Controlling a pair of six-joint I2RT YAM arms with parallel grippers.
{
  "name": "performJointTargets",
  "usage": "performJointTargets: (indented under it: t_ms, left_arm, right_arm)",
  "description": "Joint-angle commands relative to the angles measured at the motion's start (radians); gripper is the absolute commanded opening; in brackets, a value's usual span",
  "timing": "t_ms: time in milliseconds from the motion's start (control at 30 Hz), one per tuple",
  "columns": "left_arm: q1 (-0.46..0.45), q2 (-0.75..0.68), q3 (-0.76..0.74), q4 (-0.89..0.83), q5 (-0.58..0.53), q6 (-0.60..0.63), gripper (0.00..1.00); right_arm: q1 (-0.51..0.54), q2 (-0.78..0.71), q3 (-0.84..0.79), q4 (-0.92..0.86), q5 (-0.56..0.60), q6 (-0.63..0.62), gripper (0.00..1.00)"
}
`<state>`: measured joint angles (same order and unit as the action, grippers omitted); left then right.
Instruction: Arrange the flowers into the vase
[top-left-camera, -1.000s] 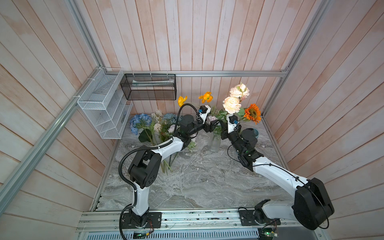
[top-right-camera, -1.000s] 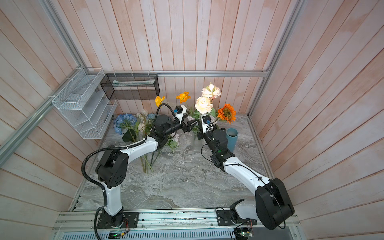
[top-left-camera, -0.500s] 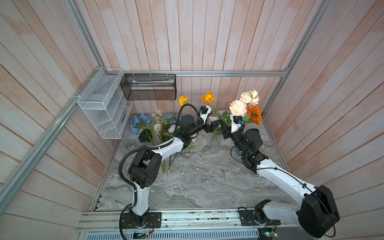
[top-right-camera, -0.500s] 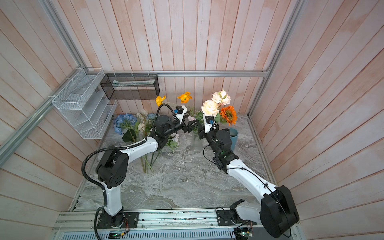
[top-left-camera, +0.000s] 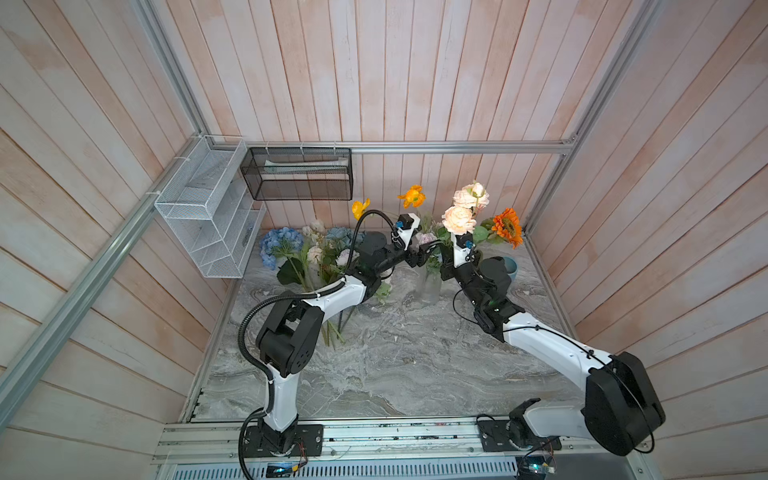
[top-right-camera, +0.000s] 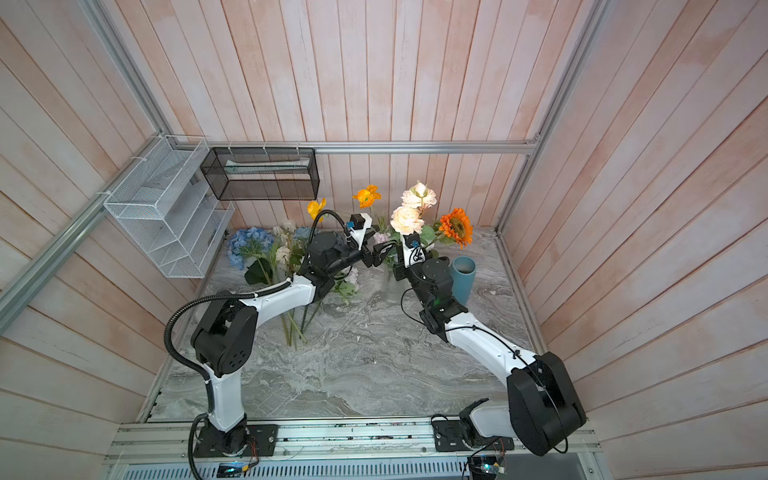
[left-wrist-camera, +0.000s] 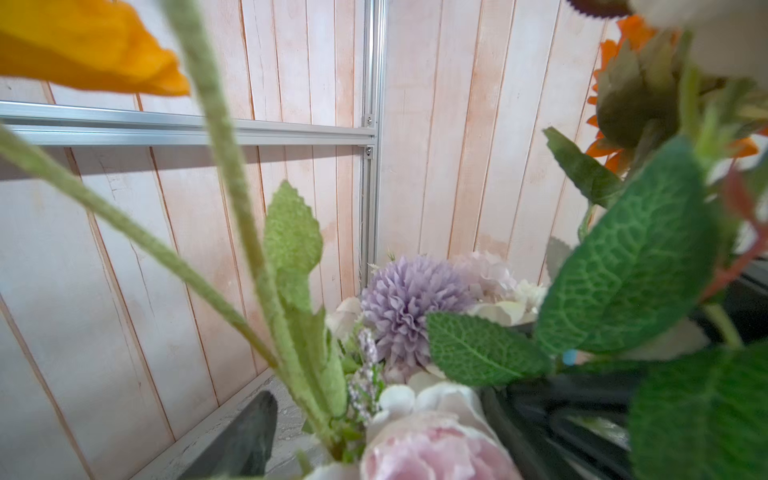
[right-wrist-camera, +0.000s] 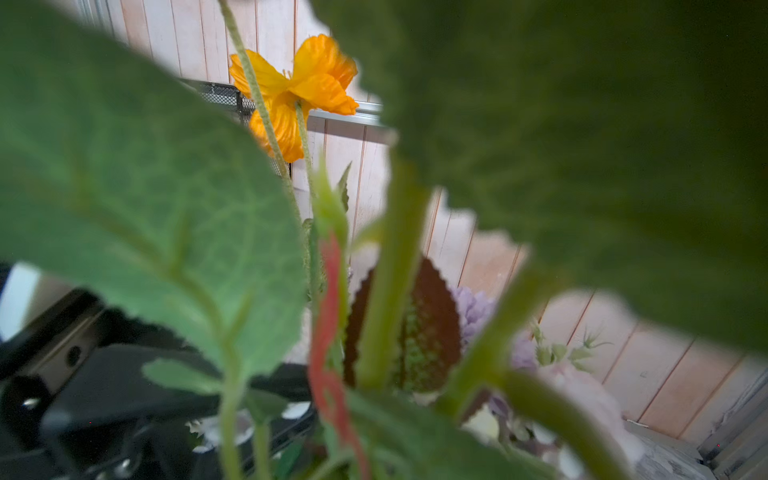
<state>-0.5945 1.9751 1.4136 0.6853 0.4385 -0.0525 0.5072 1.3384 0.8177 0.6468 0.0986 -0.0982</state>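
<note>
- At table's 12 o'clock, vase (top-left-camera: 430, 286) holds poppies (top-left-camera: 411, 195); spare flowers (top-left-camera: 282, 245) lie at 10 o'clock.
- Left gripper (top-left-camera: 424, 255) spread wide by vase mouth, gripping the vase.
- Right gripper (top-left-camera: 444, 270) sits under roses (top-left-camera: 459, 218) and sunflower (top-left-camera: 507, 226); jaws hidden, holding the rose stems.
- Stems likely light, wiry, top-heavy; blooms soft, so pinch low on stem.

No legible text, no labels, no brand marks, no numbers on any surface
</note>
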Motion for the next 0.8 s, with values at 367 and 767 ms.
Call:
performJointTargets:
  t_ms: [367,767]
  left_arm:
    - [-0.01,-0.028,-0.004,0.045,0.023,-0.012,0.78]
    - [-0.01,-0.043,-0.011,0.038,0.023,-0.007,0.78]
  right_arm:
    - [0.002,-0.176,-0.012,-0.069,-0.054,0.045,0.7]
    - [-0.002,-0.11,-0.006,-0.001,-0.041,0.024,0.31]
